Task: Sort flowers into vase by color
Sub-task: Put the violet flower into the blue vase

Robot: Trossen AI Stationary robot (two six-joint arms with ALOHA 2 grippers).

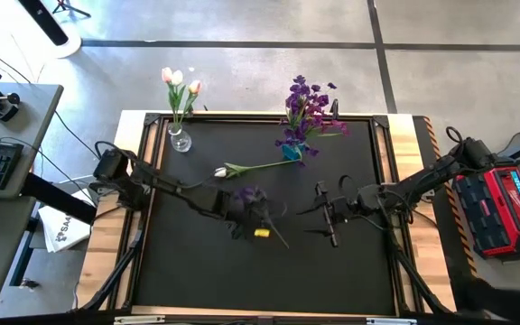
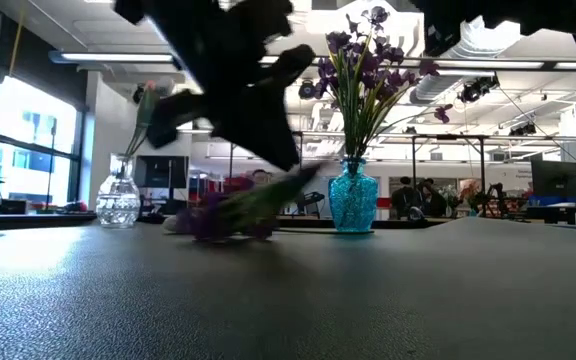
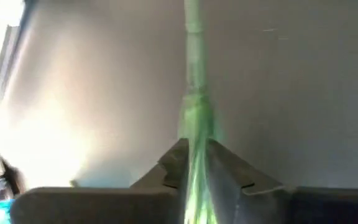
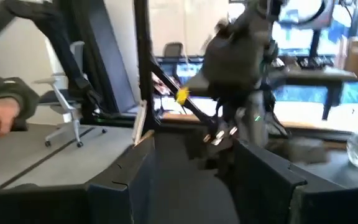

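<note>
left wrist view: left claw (image 3: 194, 167) grips purple flower (image 1: 251, 197) stem.

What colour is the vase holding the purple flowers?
Turquoise blue vase, clearest in the low view.

high: overhead | low: table-level | wrists: close | shared: blue vase (image 1: 292, 152)

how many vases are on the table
2. A clear glass vase stands at the mat's far left corner, holding tulips. A blue vase stands at the far edge near the middle, holding purple flowers. No others show.
</note>
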